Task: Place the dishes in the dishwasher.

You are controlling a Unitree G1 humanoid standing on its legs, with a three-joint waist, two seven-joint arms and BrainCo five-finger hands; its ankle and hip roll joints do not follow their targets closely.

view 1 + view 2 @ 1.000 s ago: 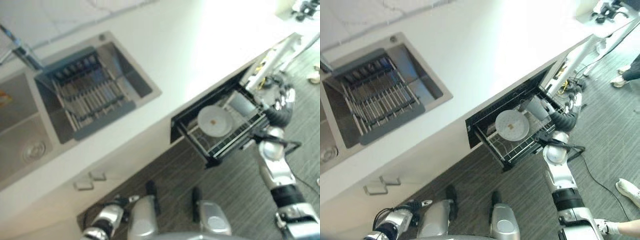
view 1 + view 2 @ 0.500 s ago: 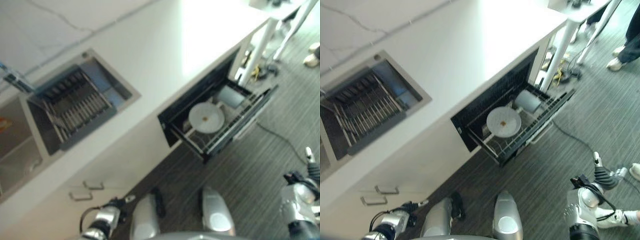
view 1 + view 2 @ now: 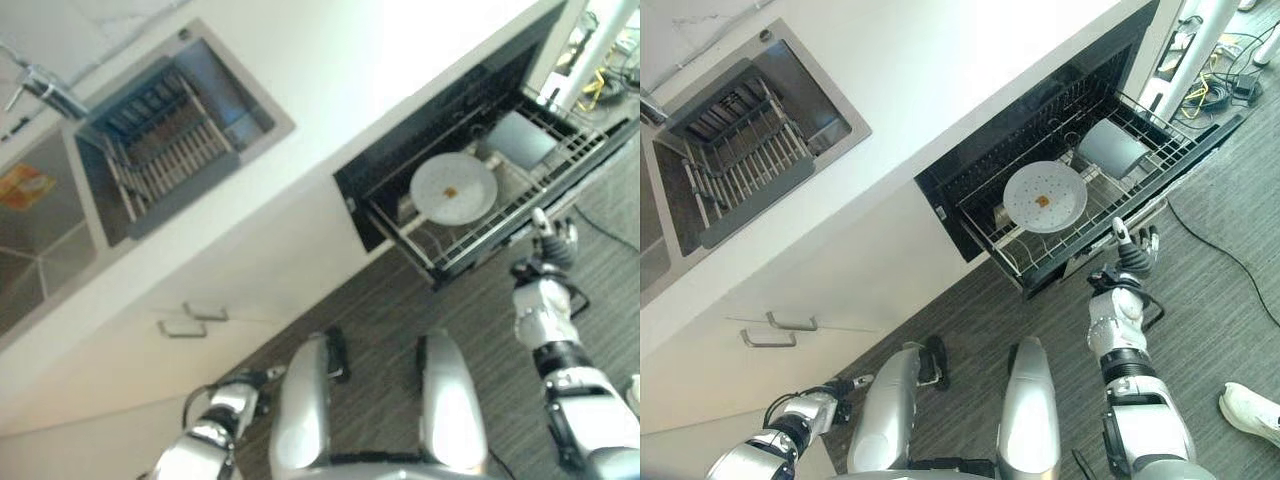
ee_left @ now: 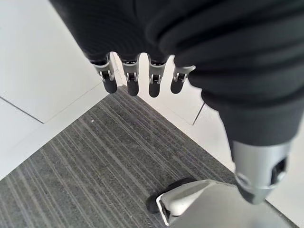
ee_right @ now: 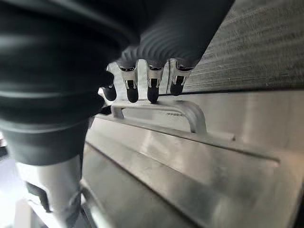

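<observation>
My right hand, which half a second ago was out to the right over the floor, is now down at the dishwasher drawer's handle, fingers straight, holding nothing; left hand hangs relaxed near the floor. Plate and cup sit in the pulled-out rack, so loading looks done and closing comes next. Open floor behind me, bench edge overhangs the drawer.

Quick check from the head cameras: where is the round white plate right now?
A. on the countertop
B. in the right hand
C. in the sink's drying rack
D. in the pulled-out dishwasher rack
D: the white plate lies in the pulled-out dishwasher rack, beside a grey container.
</observation>
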